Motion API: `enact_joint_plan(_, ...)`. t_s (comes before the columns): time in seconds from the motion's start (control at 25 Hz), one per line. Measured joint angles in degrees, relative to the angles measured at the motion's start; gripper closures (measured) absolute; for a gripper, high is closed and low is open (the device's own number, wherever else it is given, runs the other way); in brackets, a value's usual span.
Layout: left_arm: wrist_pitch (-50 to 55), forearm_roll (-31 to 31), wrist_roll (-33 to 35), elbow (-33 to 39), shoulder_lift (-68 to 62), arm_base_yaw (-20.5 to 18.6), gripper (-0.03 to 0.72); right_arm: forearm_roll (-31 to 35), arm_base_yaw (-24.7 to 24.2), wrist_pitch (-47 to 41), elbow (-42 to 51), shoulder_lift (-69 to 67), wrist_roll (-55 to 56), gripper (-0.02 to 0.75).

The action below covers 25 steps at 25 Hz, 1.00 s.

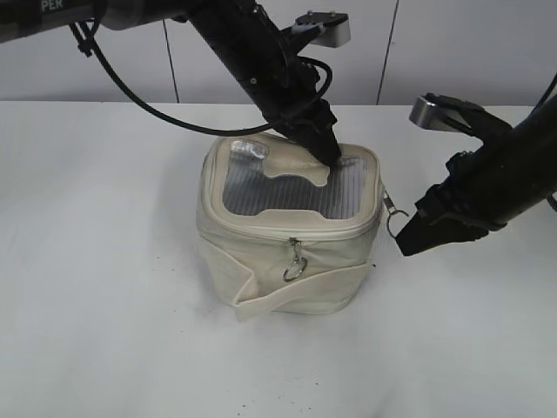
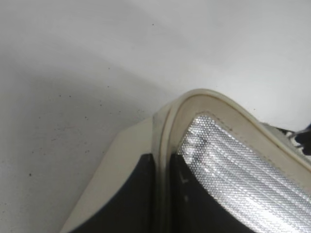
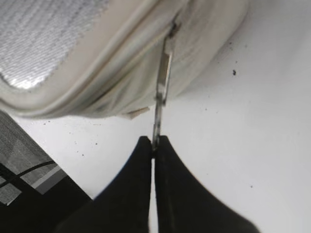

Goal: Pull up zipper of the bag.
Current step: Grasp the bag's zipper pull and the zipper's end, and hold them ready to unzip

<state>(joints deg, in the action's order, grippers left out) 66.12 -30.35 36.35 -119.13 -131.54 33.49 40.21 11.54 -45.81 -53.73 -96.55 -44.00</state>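
The cream bag [image 1: 261,279] stands mid-table with its grey ribbed lid panel [image 1: 291,192] up. Its zipper track [image 1: 261,233] runs round the lid rim. One slider with a ring pull [image 1: 295,264] hangs at the front. A second ring pull [image 1: 393,213] sticks out at the right corner. My right gripper [image 1: 402,235] is shut on that pull, which shows edge-on in the right wrist view [image 3: 160,92], fingertips [image 3: 154,141] pinching its end. My left gripper [image 1: 326,150] is shut on the lid's back rim [image 2: 165,141], fingertips [image 2: 163,160] either side of it.
The bag's flat cream strap [image 1: 300,292] crosses its front side. The white table [image 1: 104,287] spreads round the bag, with a grey panelled wall [image 1: 435,43] behind. Black cables hang from the left arm [image 1: 130,87] above the table.
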Motion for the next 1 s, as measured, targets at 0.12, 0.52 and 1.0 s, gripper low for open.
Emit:
enact_joint_plan(0.12,-0.2,0.1,-0.8,0.0,0.0,0.0,0.631,0.0,1.4,-0.1,2.1,2.8,0.8,0.733)
enact_joint_plan(0.52,-0.2,0.3,-1.9,0.0,0.1,0.1,0.631,-0.4,18.1,2.1,5.8,7.0,6.3,0.733)
enact_joint_plan(1.0,0.4,0.7,-2.4,0.0,0.3,0.0,0.631,4.0,29.7,13.1,1.4,6.9,7.5,0.733)
